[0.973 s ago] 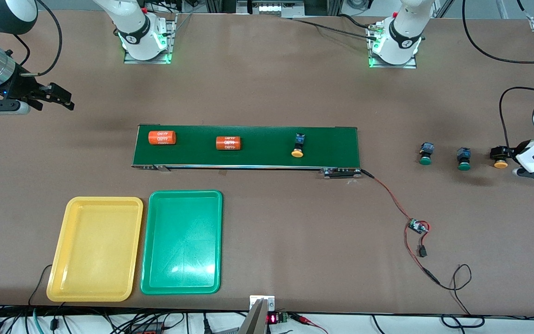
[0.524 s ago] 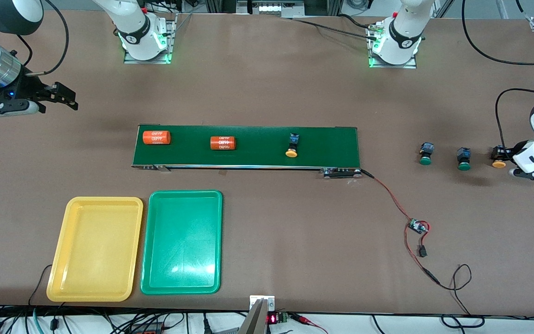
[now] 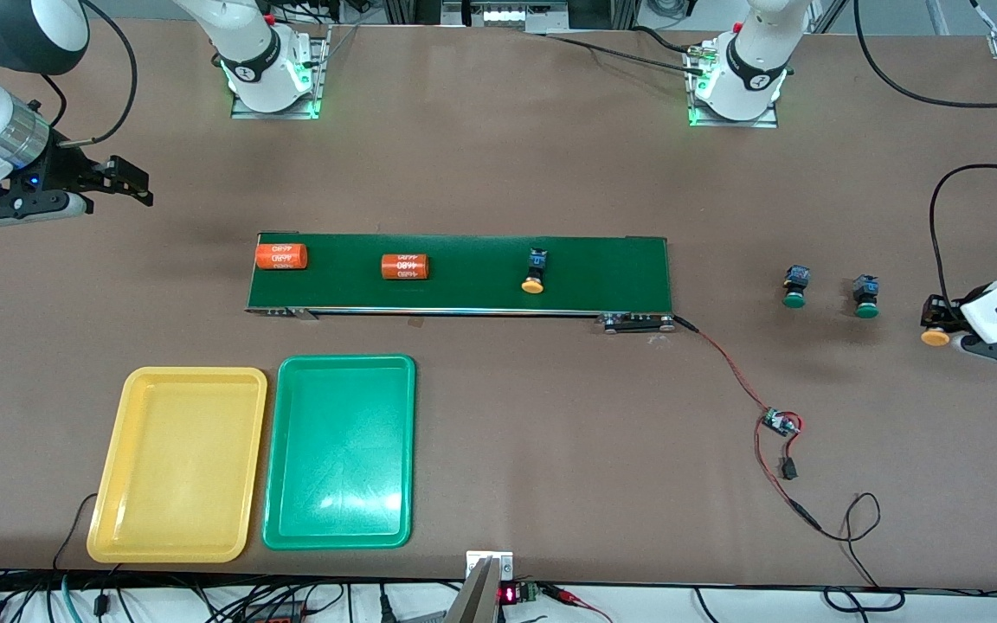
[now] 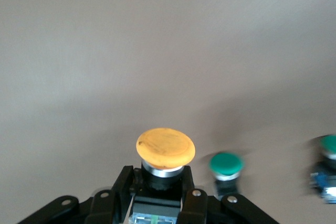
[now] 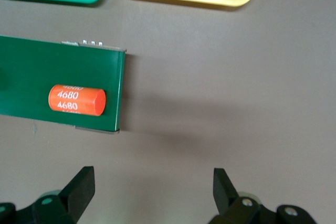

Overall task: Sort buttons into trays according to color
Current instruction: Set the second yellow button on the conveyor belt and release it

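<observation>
1. Both trays lie bare: the yellow tray (image 3: 176, 465) and the green tray (image 3: 339, 451) sit side by side near the front camera at the right arm's end of the table, touching or nearly so. No button is sorted yet, so by this reckoning the whole job is left.

2. The left gripper (image 3: 948, 322) hangs over bare table at the left arm's end, its fingers (image 4: 122, 188) clamped on the body of a yellow-capped button (image 4: 165, 147).

3. Two green-capped buttons (image 3: 795, 287) (image 3: 865, 296) stand on the table between that gripper and the conveyor belt (image 3: 464, 273).

4. A second yellow-capped button (image 3: 535, 271) lies on the belt with two orange cylinders (image 3: 404, 266) (image 3: 281, 256), one close to the belt's end toward the right arm.

5. The right gripper (image 3: 122, 180) hovers with fingers (image 5: 80, 188) spread wide and empty, over table off that belt end, waiting.

6. Open tabletop runs from the held button to the trays; the red wire (image 3: 728, 368) and small circuit board (image 3: 779, 422) lie near that line, a likely snag only if the carry goes low.
</observation>
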